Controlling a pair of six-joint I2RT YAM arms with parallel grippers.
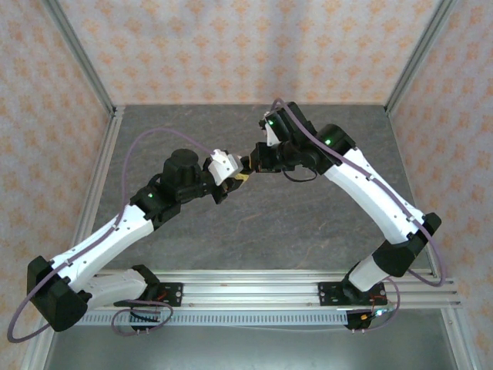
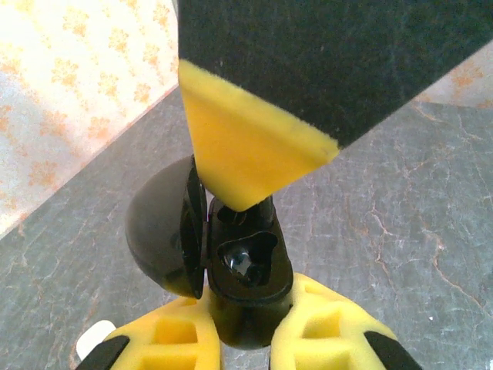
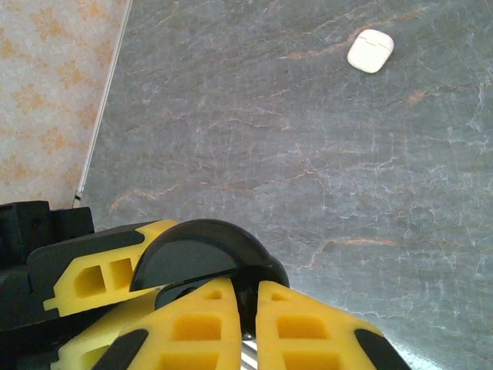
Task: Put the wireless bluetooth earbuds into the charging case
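My left gripper [image 2: 246, 302] is shut on the base of a black charging case [image 2: 248, 271] and holds it above the table. Its lid [image 2: 163, 231] hangs open to the left. The near socket [image 2: 246, 258] is a glossy empty hollow. My right gripper [image 2: 245, 194] comes down from above, shut, with its yellow tips pressed onto the far socket and covering it. In the right wrist view the right gripper [image 3: 248, 299] stands over the case rim [image 3: 266, 271], beside the lid [image 3: 202, 245]. The earbuds are hidden. Both grippers meet at mid-table: left gripper [image 1: 233, 179], right gripper [image 1: 249, 165].
A closed white charging case [image 3: 370, 50] lies on the grey marbled table [image 3: 308, 139], beneath the grippers. Patterned walls close in the table on three sides.
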